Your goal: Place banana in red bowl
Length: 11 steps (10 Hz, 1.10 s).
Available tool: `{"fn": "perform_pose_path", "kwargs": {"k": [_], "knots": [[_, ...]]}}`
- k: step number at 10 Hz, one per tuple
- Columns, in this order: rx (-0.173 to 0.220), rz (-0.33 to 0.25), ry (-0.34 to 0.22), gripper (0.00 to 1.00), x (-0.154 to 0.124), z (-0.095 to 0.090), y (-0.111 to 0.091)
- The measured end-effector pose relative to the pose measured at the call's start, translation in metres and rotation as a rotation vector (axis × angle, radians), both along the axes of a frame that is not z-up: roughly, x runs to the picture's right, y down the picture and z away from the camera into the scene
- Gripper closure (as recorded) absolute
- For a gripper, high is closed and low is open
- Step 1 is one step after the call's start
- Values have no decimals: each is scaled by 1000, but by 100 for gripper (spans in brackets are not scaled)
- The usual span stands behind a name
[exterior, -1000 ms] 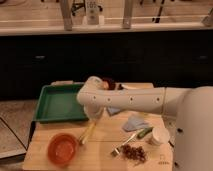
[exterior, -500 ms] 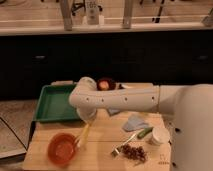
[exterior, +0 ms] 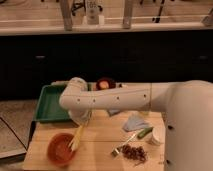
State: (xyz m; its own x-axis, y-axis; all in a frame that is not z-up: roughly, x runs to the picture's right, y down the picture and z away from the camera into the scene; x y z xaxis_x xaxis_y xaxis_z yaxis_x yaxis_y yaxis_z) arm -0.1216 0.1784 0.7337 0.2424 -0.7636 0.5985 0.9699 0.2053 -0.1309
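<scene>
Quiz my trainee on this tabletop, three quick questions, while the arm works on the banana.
1. True or false: the banana hangs slanted, with its lower end at the red bowl.
2. Multiple choice: the gripper is A) far right, beside the robot's body; B) at the banana's upper end, beneath the arm; C) raised high above the arm.
3. Short answer: which container sits behind the red bowl, on the left side?
Key: 1 true; 2 B; 3 the green tray.
</scene>
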Motion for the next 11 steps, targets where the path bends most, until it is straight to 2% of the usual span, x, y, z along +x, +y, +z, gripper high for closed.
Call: {"fn": "perform_pose_path", "kwargs": {"k": [3,11], "knots": [[-10,-54,-38,100,-19,-6,8],[-43,-172,-111,100,-47,-10,19]]}}
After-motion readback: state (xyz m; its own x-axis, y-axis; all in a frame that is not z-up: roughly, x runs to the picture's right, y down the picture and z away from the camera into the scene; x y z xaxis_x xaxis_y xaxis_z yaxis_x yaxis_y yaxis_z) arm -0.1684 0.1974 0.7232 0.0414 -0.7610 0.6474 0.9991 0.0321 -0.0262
